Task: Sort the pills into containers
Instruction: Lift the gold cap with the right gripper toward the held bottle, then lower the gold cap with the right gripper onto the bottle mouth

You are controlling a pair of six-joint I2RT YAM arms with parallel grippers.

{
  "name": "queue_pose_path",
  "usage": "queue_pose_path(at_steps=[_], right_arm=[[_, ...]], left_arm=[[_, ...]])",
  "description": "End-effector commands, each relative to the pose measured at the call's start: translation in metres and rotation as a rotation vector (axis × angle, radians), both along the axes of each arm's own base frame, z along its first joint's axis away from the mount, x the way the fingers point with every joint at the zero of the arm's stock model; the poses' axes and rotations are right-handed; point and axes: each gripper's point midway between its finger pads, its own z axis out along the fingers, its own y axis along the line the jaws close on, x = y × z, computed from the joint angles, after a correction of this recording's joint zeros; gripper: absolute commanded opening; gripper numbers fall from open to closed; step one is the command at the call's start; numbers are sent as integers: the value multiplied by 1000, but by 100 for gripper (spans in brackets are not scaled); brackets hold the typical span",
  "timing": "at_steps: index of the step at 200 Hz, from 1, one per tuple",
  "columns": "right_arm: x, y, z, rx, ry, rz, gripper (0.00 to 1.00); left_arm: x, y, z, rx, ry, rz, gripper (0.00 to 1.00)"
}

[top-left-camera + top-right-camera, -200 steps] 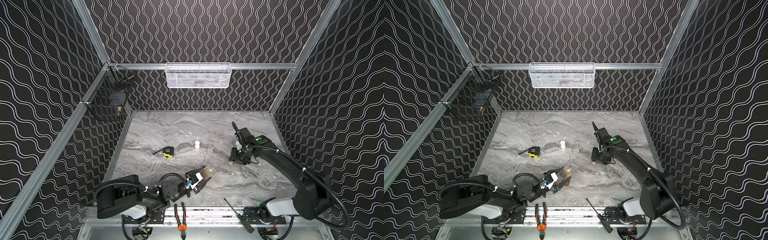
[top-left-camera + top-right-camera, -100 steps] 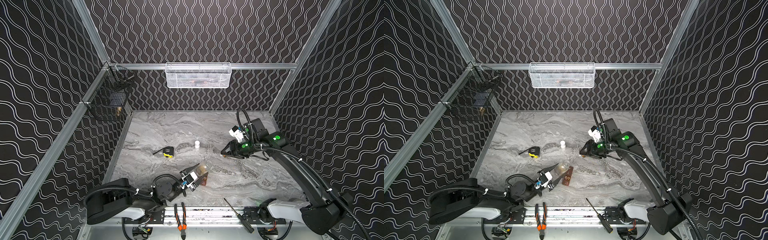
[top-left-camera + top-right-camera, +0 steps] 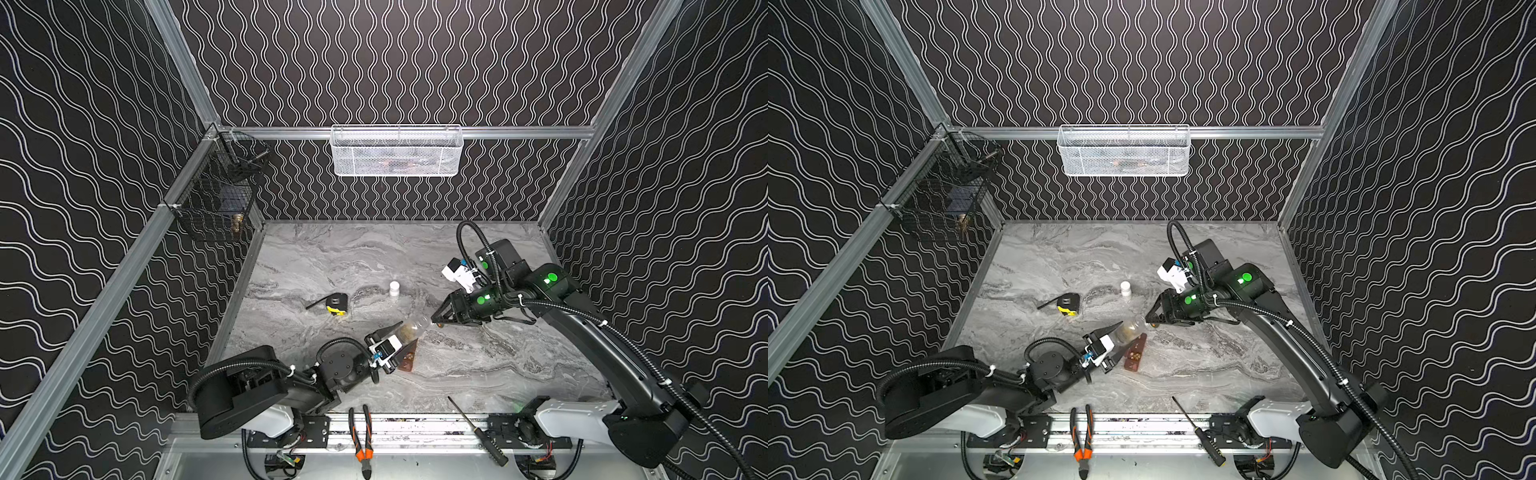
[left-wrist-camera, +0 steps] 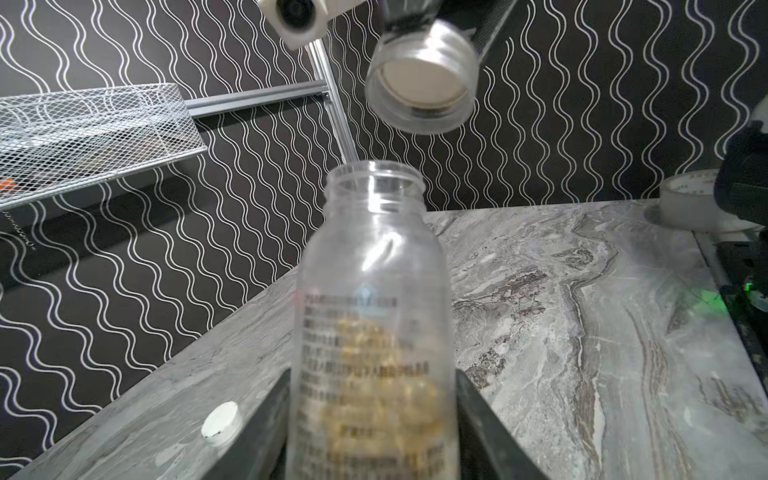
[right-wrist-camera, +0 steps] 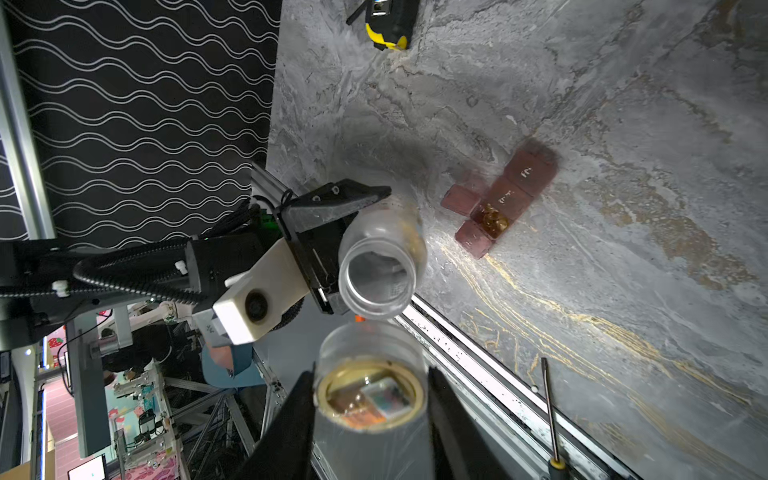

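Note:
My left gripper is shut on a clear bottle that holds yellow pills; its mouth is open. In both top views the bottle tilts above the table near the front middle. My right gripper is shut on the bottle's clear cap and hangs just off the bottle's mouth. From the left wrist view the cap is apart from the bottle. The containers, a reddish-brown strip, lie on the table beside the bottle. Some lids are open, and one compartment holds pills.
A black-and-yellow tape measure and a small white cap lie farther back. Pliers and a screwdriver rest on the front rail. A tape roll sits by the right arm's base. A white mesh basket and a black wire basket hang on the walls.
The right arm has lifted off the table and swung its gripper left to the bottle's mouth. The left arm has moved the bottle slightly away from the front edge, uncovering more of the container strip.

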Motion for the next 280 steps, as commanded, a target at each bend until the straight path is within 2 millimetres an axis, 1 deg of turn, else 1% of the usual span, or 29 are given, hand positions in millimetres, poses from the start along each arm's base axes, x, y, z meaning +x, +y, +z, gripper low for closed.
queue_pose_path(at_steps=[1, 28, 78, 131, 169, 211, 280], right_arm=[[3, -1, -5, -38, -10, 15, 35], [4, 4, -6, -33, -9, 26, 35], [-4, 13, -17, -56, 17, 70, 35], [-3, 13, -24, -79, 21, 73, 35], [1, 16, -23, -78, 16, 78, 36], [0, 20, -25, -82, 21, 98, 36], [5, 18, -27, -128, 3, 104, 35]], left_arm=[[-4, -2, 18, -65, -29, -32, 0], [-6, -4, 16, -62, -24, -44, 0], [-8, -6, 15, -65, -17, -61, 0], [-10, -6, 17, -71, -19, -71, 0], [-12, -10, 15, -64, -13, -91, 0], [-12, -12, 15, -63, -14, -101, 0], [-16, -15, 14, -53, -17, -124, 0]])
